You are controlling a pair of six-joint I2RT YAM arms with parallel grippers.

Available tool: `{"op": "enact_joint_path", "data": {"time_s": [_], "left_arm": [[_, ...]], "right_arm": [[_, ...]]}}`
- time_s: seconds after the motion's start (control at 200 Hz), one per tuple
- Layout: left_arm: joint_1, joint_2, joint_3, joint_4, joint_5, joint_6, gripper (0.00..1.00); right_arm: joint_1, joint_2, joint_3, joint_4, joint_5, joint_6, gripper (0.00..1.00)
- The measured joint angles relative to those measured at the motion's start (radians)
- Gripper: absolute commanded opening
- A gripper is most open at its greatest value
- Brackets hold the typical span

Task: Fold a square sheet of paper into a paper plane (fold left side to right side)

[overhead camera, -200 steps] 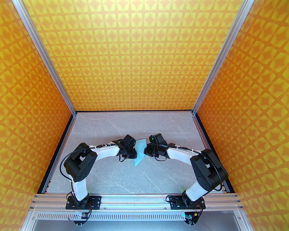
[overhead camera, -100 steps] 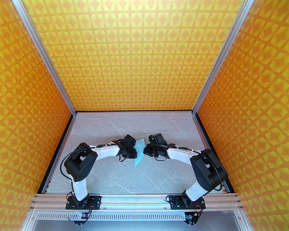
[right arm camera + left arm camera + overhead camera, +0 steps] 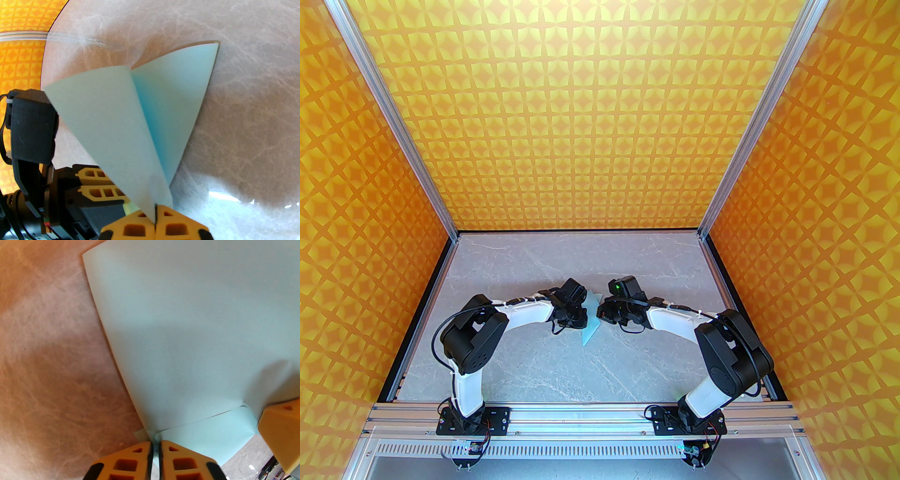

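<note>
Pale-blue and creased, the square sheet of paper (image 3: pixel 590 325) sits mid-frame in the top view on the marbled table (image 3: pixel 525 370). Its long axis runs up the frame from a lower tip, between the two claws. The left gripper (image 3: pixel 155 446) is pinched together on the paper's edge, and the right gripper (image 3: pixel 155 214) is clamped on the raised flap. That flap stands left of the flat layer, so the fold should travel rightward; both arms look equally near.

The left arm (image 3: pixel 525 313) and right arm (image 3: pixel 670 323) share white link shells between bulky black joint housings, each on a black base plate (image 3: pixel 499 416) dotted with screws. Black cables (image 3: pixel 433 338) loop alongside, and a green light (image 3: pixel 618 284) glows on the right wrist. The fingers (image 3: pixel 126 461) are orange plastic with rectangular cut-outs and black inner pads (image 3: pixel 151 458).
</note>
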Motion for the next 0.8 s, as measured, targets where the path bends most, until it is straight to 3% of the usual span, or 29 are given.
{"op": "enact_joint_path", "data": {"time_s": [0.465,0.795], "left_arm": [[-0.043,0.031,0.063,-0.057,-0.082,0.020,0.19],[-0.027,-0.043,-0.013,-0.068,-0.098,0.019,0.23]], "right_arm": [[0.000,0.031,0.042,-0.001,0.002,0.030,0.00],[0.000,0.031,0.032,-0.032,0.041,0.030,0.00]]}}
